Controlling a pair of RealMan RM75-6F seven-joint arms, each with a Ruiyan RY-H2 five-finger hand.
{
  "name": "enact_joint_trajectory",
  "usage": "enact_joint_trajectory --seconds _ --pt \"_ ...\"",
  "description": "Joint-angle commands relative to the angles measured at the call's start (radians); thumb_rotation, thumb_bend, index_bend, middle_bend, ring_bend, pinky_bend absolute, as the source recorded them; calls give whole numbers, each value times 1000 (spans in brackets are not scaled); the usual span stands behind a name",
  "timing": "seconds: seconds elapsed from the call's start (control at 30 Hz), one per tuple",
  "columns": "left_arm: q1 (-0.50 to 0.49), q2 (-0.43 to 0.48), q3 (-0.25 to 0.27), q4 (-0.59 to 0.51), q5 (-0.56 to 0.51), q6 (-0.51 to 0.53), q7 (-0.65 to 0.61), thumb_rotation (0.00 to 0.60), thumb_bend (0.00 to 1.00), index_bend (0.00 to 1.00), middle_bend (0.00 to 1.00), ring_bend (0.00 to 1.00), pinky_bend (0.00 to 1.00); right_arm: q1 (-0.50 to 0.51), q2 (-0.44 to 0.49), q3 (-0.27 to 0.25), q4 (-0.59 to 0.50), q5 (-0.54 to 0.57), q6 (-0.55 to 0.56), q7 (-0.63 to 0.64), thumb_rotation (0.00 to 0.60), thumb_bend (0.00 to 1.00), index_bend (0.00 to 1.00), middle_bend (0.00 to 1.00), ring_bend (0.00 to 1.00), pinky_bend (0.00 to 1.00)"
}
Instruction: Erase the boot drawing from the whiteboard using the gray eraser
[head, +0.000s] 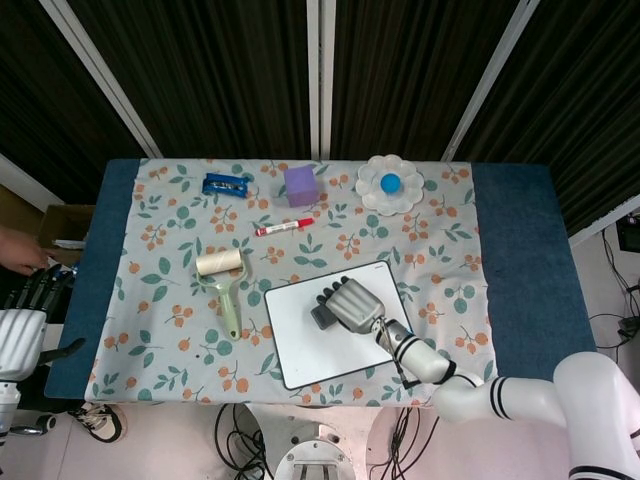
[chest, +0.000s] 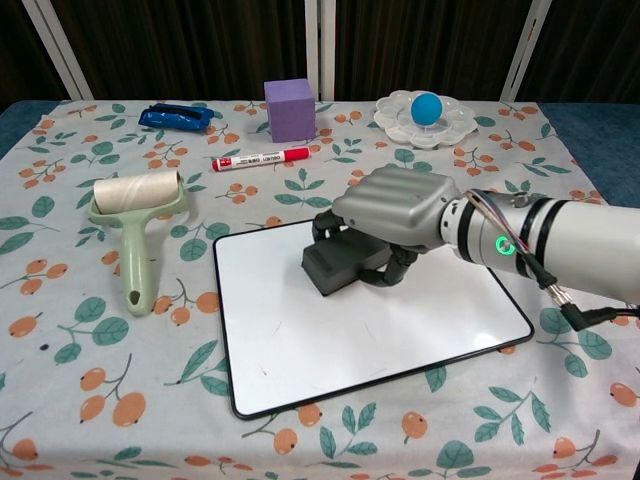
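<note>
Your right hand (chest: 400, 208) gripped the gray eraser (chest: 340, 268) from above — flat on the whiteboard (chest: 300, 340). No boot drawing made out; your left hand (head: 22, 330) was open — holding nothing.

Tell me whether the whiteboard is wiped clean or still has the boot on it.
Clean, as far as both views show: the whiteboard surface is plain white around the gray eraser the right hand presses on it.

Head view: high, top-down, far. Chest view: low, oblique, near.

Right hand (chest: 400, 208) fingers curled, gripping.
</note>
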Motion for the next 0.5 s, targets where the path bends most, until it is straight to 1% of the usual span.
enact_joint_trajectory --seconds 0.03,0.13,0.27,0.4,0.5 --pt "-2 -3 1 -3 0 -3 6 562 34 97 50 38 163 -32 57 -44 -73 -22 31 -11 600 377 801 729 616 678" --pt "-4 -7 2 -6 1 -8 10 561 34 98 50 37 163 -57 102 -76 -127 -57 57 -1 600 376 801 729 616 678" --pt "-9 -8 1 -6 0 -14 13 562 34 98 50 38 162 -92 150 -122 -173 -116 88 18 600 377 801 729 616 678" --pt "-10 -8 1 -6 0 -15 14 562 34 99 50 37 162 -118 177 -156 -187 -163 106 32 600 376 801 729 616 678" --pt "-10 -8 2 -5 -1 -16 14 564 34 99 50 37 162 -129 184 -165 -182 -189 118 39 600 377 802 729 616 679"
